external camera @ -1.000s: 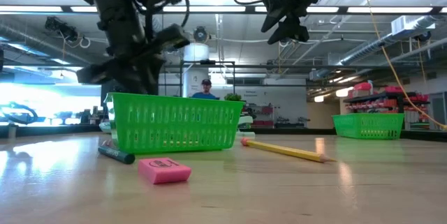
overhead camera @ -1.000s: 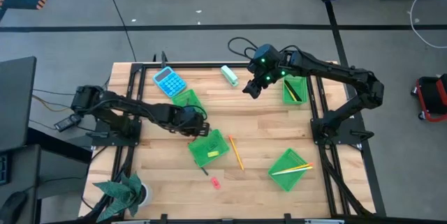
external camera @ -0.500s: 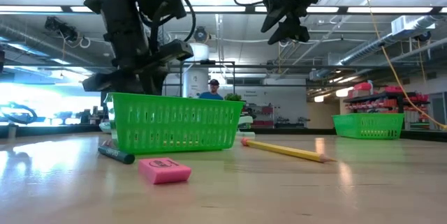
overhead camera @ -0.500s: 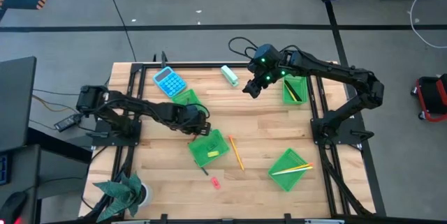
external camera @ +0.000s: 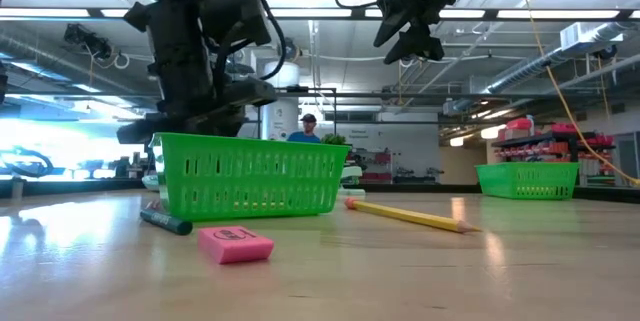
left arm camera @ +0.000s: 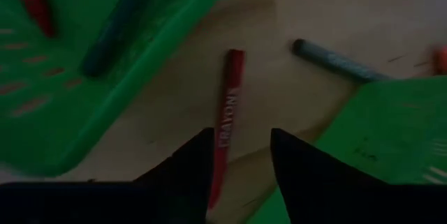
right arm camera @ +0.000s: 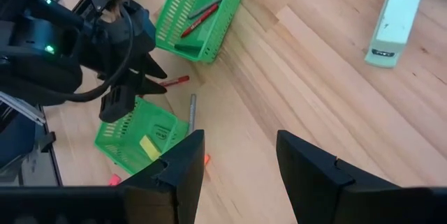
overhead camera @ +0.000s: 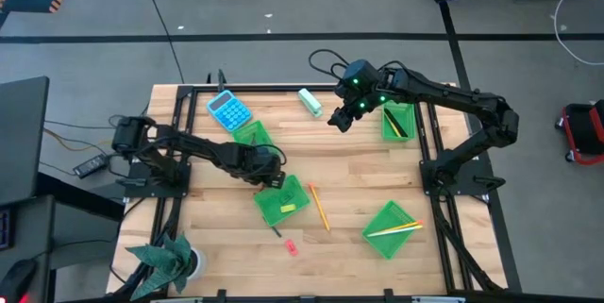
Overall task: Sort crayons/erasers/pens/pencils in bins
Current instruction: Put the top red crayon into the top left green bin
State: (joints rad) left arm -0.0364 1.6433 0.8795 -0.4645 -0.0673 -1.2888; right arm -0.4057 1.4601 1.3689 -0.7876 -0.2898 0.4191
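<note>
— See that red crayon (left arm camera: 228, 105)? It's lying flat on the counter (overhead camera: 377, 166) in the gap between two bins, the bin with crayons (left arm camera: 77, 77) on one side and the bin with the yellow eraser (right arm camera: 136, 144) on the other.

— And the left pincer (left arm camera: 241, 154)?

— Right above the red crayon, fingers apart with the crayon's near end between them, gripping nothing. It looks set to pick it up, I'd guess.

— What could go wrong?

— The gap is narrow. If a finger comes down on the rim of the crayon bin it may shove or tip it, and that bin already holds a red stick and a dark one. A pinch on the crayon's very end could also swing it out or roll it toward the grey pen (left arm camera: 335, 61) just beyond it.

— And the right pincer (right arm camera: 237, 158)?

— Partly open and empty, hanging well away from the crayon, nearer the teal-and-white block (right arm camera: 394, 18). It could stray into the same gap if it moves in.

— Any writing?

— Pale lettering runs down the crayon's wrapper, too blurred to read. The pink eraser (external camera: 235, 244) has a stamped mark I can't make out either.
</note>
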